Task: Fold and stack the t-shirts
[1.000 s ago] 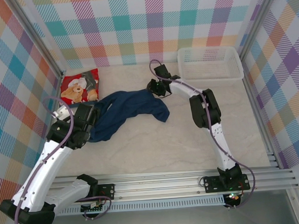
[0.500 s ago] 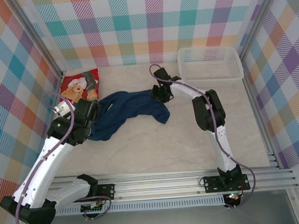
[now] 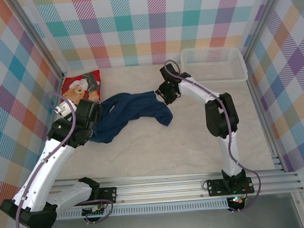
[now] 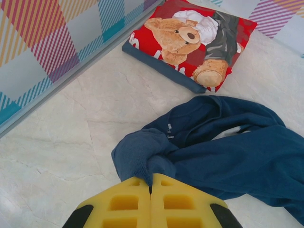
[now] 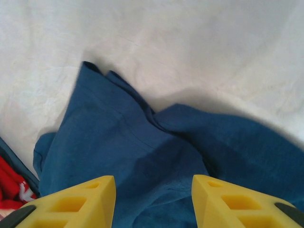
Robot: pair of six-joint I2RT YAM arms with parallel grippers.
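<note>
Left gripper [image 4: 151, 186]: fingers pressed together, pinching a bunched fold of the navy t-shirt [image 4: 228, 152].
Right gripper [image 5: 152, 185]: fingers partly open over the garment's far end, holding nothing.
Navy t-shirt: crumpled, unfolded, mid-tabletop.
Red t-shirt [image 4: 192, 38]: folded, by the left wall, just beside the navy one.
Risk: a one-sided pull would likely drag and twist the cloth rather than flatten it, or nudge the red fold.
Tabletop [image 3: 169, 149]: pale, marble-look.
Walls [image 3: 136, 27]: pastel plaid.
White mesh basket [image 3: 214, 80]: far right.

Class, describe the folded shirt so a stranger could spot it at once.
Look to the table's far left corner, by the checked wall. A red t-shirt lies there, folded flat. Its teddy-bear picture sets it apart from the crumpled navy t-shirt nearby.
</note>
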